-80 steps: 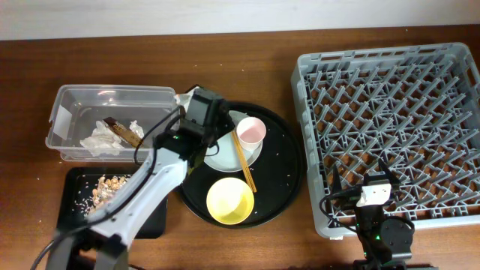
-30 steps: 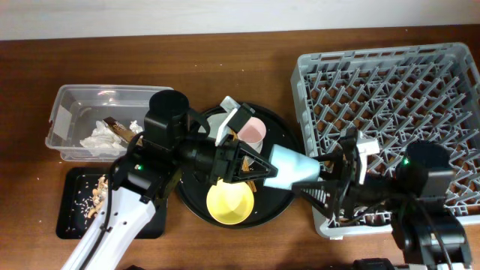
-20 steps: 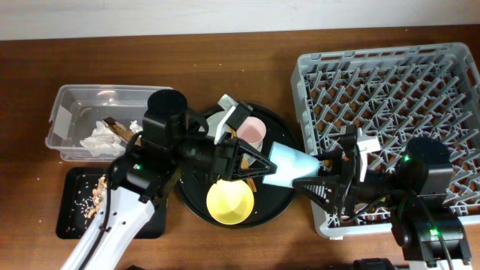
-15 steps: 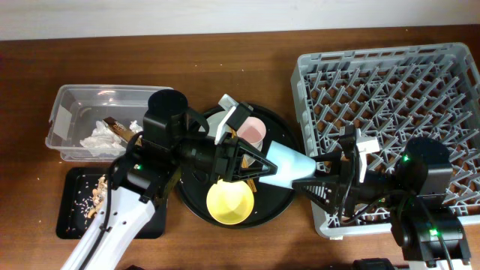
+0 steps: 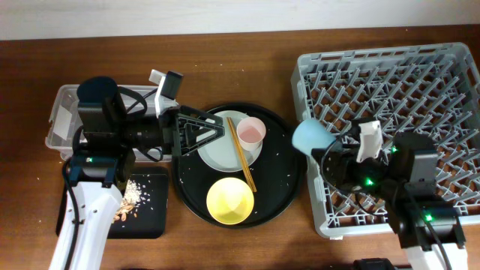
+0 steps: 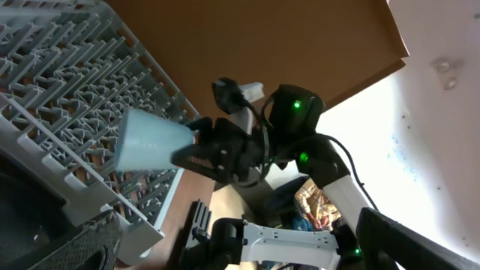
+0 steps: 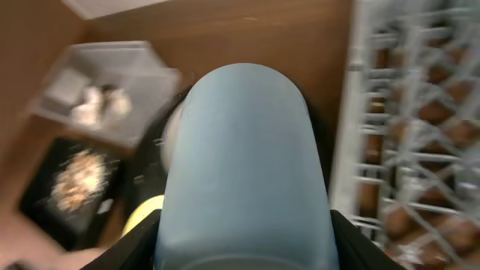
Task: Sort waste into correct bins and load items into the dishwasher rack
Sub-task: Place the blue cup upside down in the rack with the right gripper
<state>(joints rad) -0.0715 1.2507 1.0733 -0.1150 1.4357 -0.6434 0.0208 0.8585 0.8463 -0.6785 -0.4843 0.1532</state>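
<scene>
Two small cups are showing: one small blue cup (image 5: 309,136) and one small pink cup (image 5: 250,133). One yellow bowl (image 5: 230,201) and one pale grey-green round plate (image 5: 221,156) are sitting out, and two thin wooden chopsticks (image 5: 241,164) are lying together as one pair. Two black trays are showing: one large round black tray (image 5: 289,172) and one shallow black rectangular tray (image 5: 146,217), which is holding a single scatter of beige-brown crumbly food scraps (image 5: 133,196). One clear rectangular plastic tub (image 5: 61,120) and one large square grey plastic rack (image 5: 420,90) are standing at opposite sides.
</scene>
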